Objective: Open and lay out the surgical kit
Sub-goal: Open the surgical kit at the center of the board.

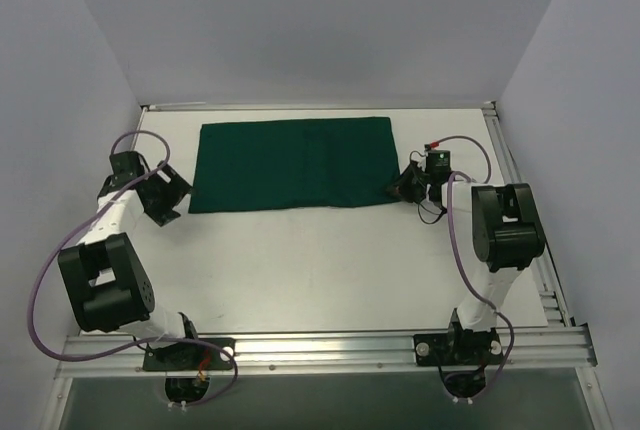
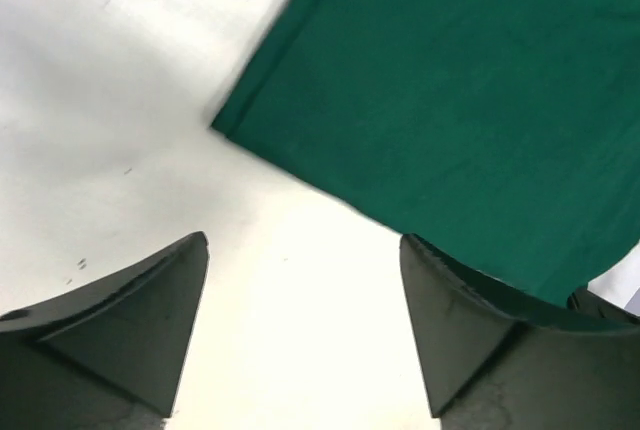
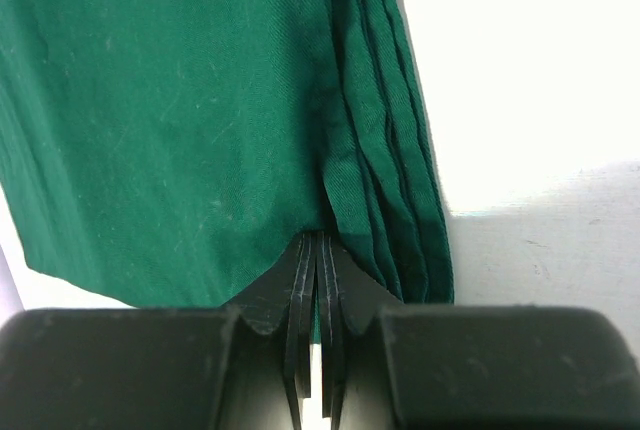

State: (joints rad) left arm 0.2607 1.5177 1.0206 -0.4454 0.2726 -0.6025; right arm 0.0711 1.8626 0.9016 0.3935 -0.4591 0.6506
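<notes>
The surgical kit shows as a dark green cloth wrap (image 1: pixel 295 163), folded into a flat rectangle at the back middle of the table. My left gripper (image 1: pixel 166 197) stands open just off the wrap's near left corner (image 2: pixel 216 127). Bare table lies between its fingers (image 2: pixel 150 320), and the wrap's edge runs past the right fingertip. My right gripper (image 1: pixel 407 186) is at the wrap's right end. In the right wrist view the gripper (image 3: pixel 318 242) is shut, pinching the green wrap (image 3: pixel 170 120) beside a stack of folded layers (image 3: pixel 395 150).
The white table (image 1: pixel 320 270) has a metal rail (image 1: pixel 330 348) along its near edge and grey walls on three sides. Both arm bases sit on that rail. Purple cables loop beside each arm, and the right one (image 1: pixel 460 145) arcs near the wrap's right end.
</notes>
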